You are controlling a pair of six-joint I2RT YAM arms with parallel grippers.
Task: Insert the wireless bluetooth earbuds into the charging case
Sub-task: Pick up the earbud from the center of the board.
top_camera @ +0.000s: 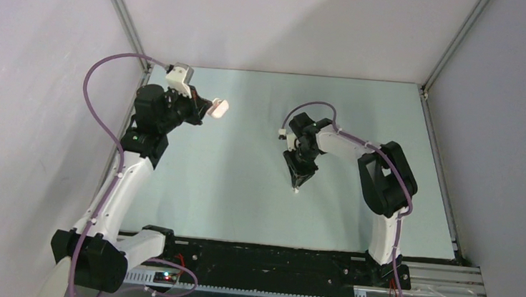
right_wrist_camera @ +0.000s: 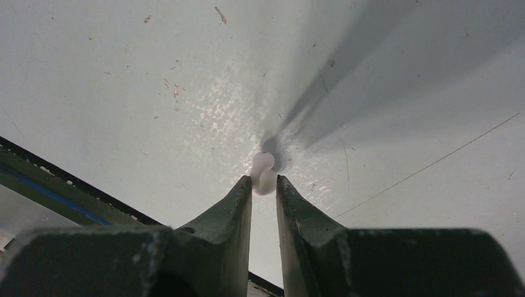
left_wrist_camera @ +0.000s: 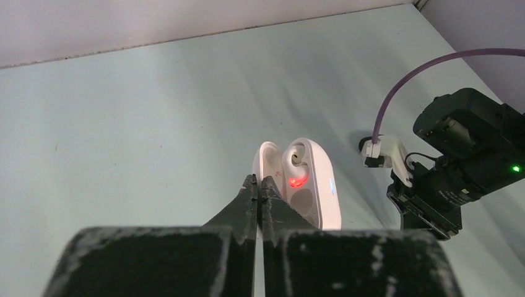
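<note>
My left gripper [top_camera: 208,108] holds an open white charging case [top_camera: 220,108] up in the air at the far left. In the left wrist view its jaws [left_wrist_camera: 260,180] are shut on the thin lid edge of the case [left_wrist_camera: 316,179]. One white earbud [left_wrist_camera: 296,156] sits in the upper slot above a red light, and the lower slot is empty. My right gripper [top_camera: 297,186] points down at mid table. In the right wrist view its jaws [right_wrist_camera: 264,180] are part open around a white earbud [right_wrist_camera: 264,168] at the table surface. No black earbuds are in view.
The right arm's wrist and purple cable [left_wrist_camera: 458,154] lie to the right of the case in the left wrist view. The pale table [top_camera: 241,204] is walled at the back and sides, and a black rail [top_camera: 272,261] runs along its near edge.
</note>
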